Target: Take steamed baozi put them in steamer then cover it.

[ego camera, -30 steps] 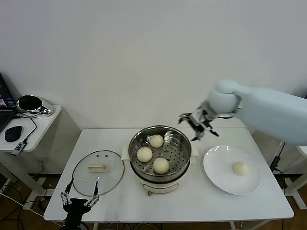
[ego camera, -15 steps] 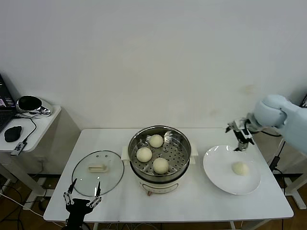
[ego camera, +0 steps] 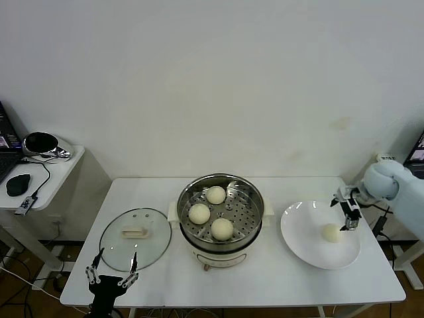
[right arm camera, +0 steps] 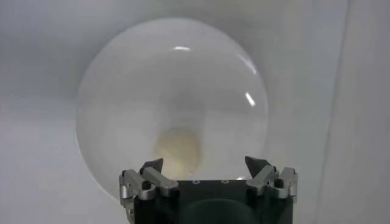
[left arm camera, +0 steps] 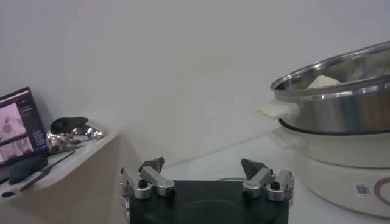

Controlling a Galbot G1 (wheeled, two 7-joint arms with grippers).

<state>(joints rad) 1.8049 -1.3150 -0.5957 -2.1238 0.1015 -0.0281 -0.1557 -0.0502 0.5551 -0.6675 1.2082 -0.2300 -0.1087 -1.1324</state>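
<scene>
1. fetching the last bun, by the look of it: right gripper [ego camera: 347,213] hovering over the white plate [ego camera: 301,238], just above and beside the lone baozi [ego camera: 331,232] left there. fingers spread wide, nothing between them.
2. same story from the right wrist view: the baozi [right arm camera: 178,150] sitting just ahead of the open fingertips, a bit off centre toward one finger [right arm camera: 152,166], so probably needs a small sideways nudge before dropping.
3. next move, best guess: line up over the bun, lower until the fingers straddle it, close gently (soft dough, easy to squash), lift and carry across to the steamer [ego camera: 248,233].
4. left gripper [ego camera: 111,271] parked well above the front table edge, just in front of the cover [ego camera: 135,230], also wide open and empty. not doing anything yet.
5. cover lying flat on the table to the left of the steamer, so lid step not started.
6. head count: four baozi total, three already on the perforated tray inside the steamer [ego camera: 216,195] [ego camera: 199,213] [ego camera: 222,228], one on the plate. one steamer, one cover, one plate.
7. free spot on the tray toward the right side, looks like room for number four.
</scene>
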